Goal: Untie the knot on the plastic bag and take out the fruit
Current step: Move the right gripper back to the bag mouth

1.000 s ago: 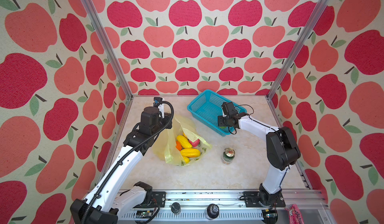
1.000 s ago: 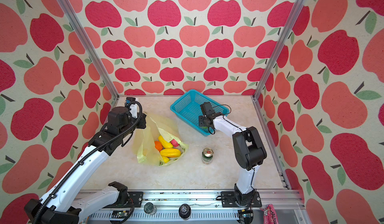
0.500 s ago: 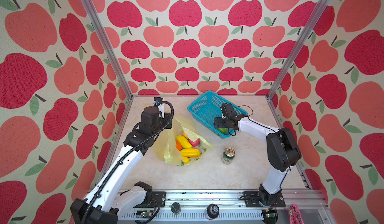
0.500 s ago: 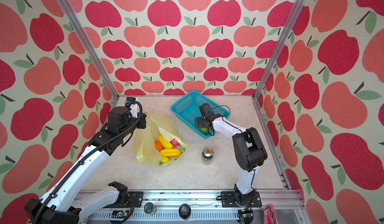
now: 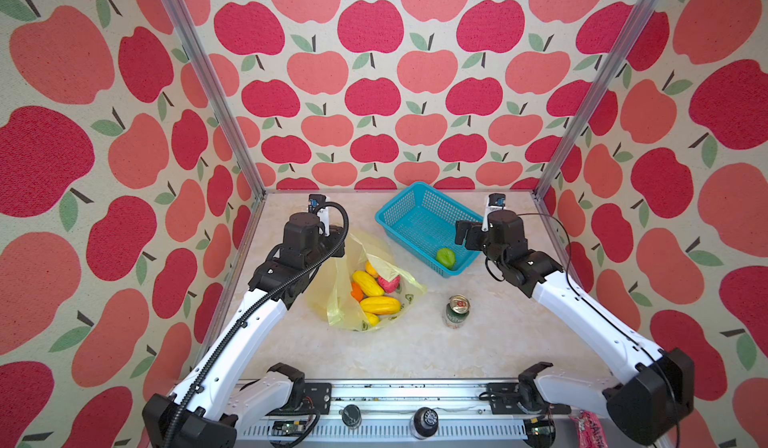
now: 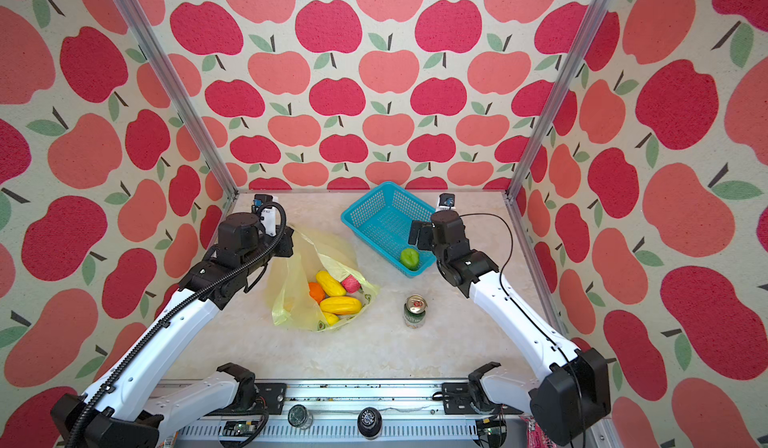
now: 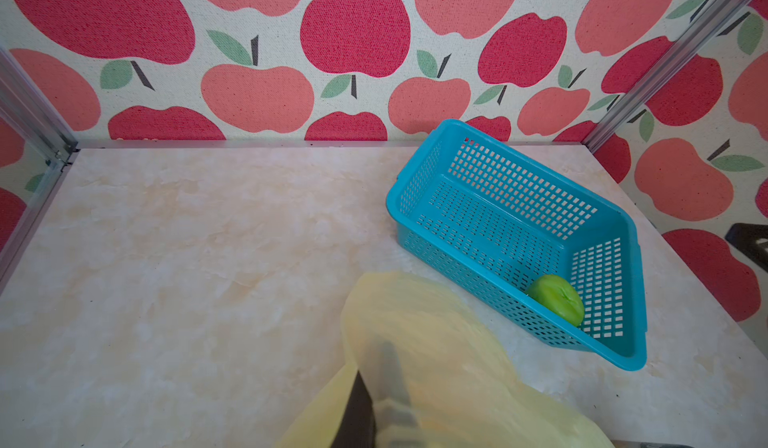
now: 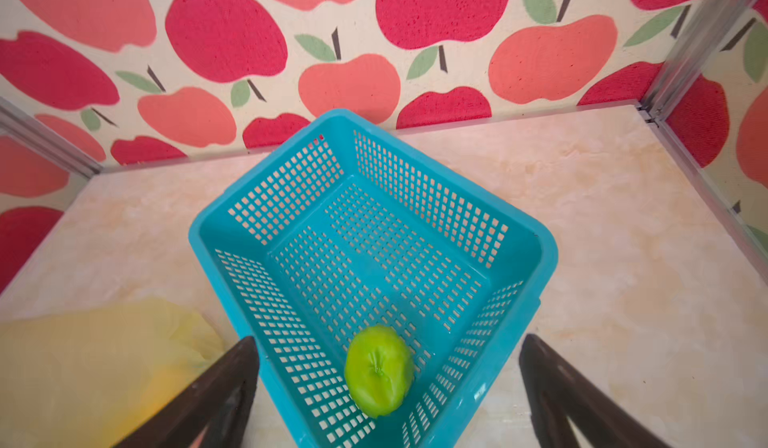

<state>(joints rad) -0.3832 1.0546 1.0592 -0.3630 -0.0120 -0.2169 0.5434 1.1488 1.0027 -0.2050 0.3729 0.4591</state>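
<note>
**Floppy bag, smooth little fruit**

The yellow bag (image 5: pixel 324 300) sits near the middle of a top view, a bit to the left, with its mouth open. The left gripper (image 7: pixel 374 400) is pressed together on the bag's top edge and holds that side up.

The bag is thin and floppy — it will bend, slip and fold wherever it is pulled. It is best held by its edge, like this.

Inside lies the fruit (image 5: pixel 380 304), a pile of yellow, orange and pink pieces. They look small, light, hard and smooth, so one could roll or slide out of a grip. I would take a long yellow one across its thin middle.

One green fruit (image 5: pixel 445 257) lies in the lower right corner of the blue basket (image 5: pixel 392 213), up and right of the bag. The right gripper (image 8: pixel 388 342) hangs over it — spread wide and empty.

A can (image 5: pixel 457 311) stands on the table (image 5: pixel 415 350), below the basket.
</note>
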